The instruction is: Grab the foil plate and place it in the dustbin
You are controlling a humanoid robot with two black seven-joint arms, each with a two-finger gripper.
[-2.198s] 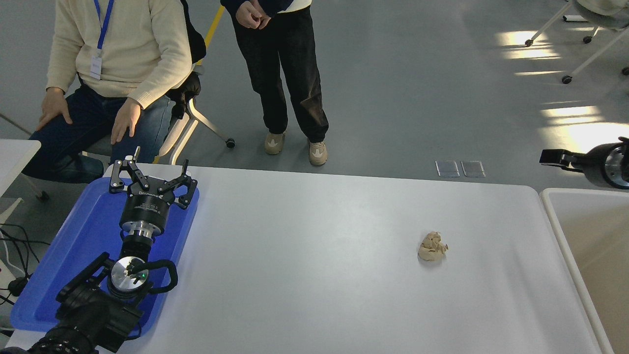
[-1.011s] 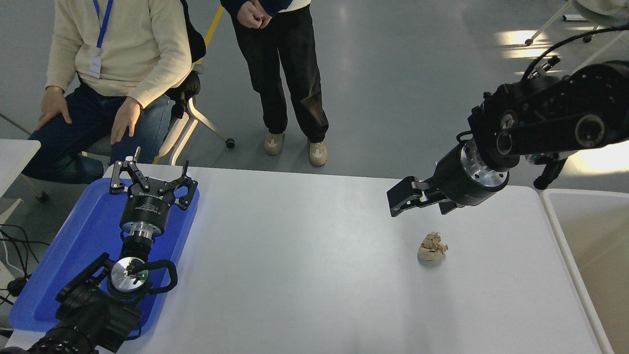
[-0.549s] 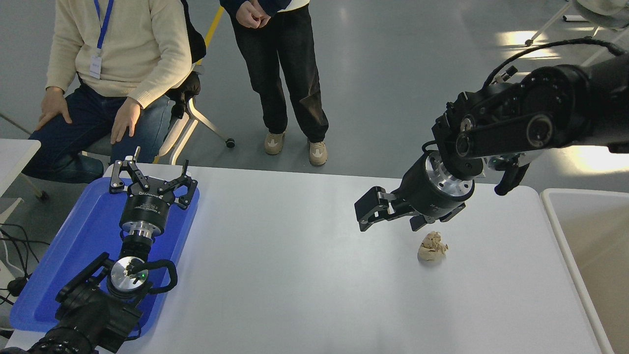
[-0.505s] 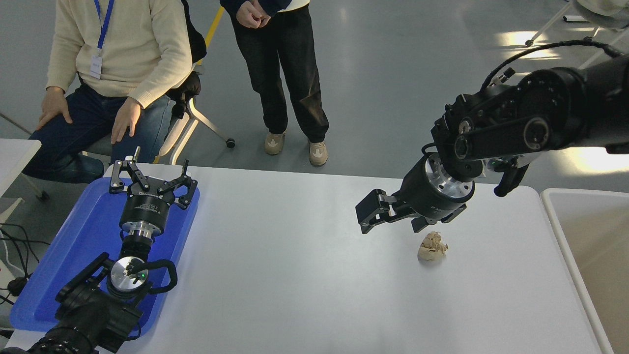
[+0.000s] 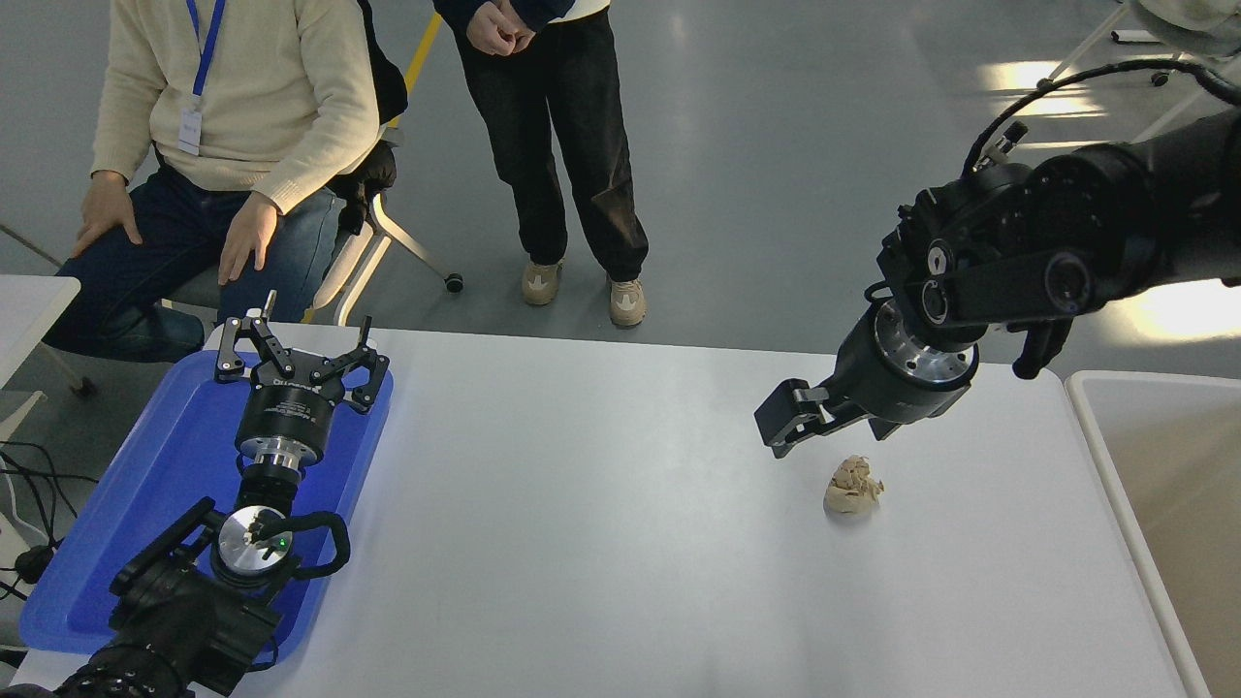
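Observation:
The foil plate is not in view anywhere on the table. The dustbin [image 5: 1086, 407], with its white rounded rim and beige inside, stands at the table's right end, cut off by the picture edge. My right gripper [image 5: 787, 427] hangs over the table just left of and above a small beige paper wad [image 5: 852, 487], apart from it and holding nothing I can see. It is turned so that I cannot tell how it stands. My left gripper [image 5: 299, 357] is parked open and empty over the blue tray.
A flat blue tray [image 5: 165, 465] lies at the table's left end under the left arm. One person sits at the far left [image 5: 233, 107] and another stands beyond the far edge [image 5: 562, 145]. A white side table's corner [image 5: 29, 296] shows at the left.
My right arm came in from the right edge and swung left over the table. In the last half second it drew back to the right, ending close to the paper wad. The left arm has not moved.

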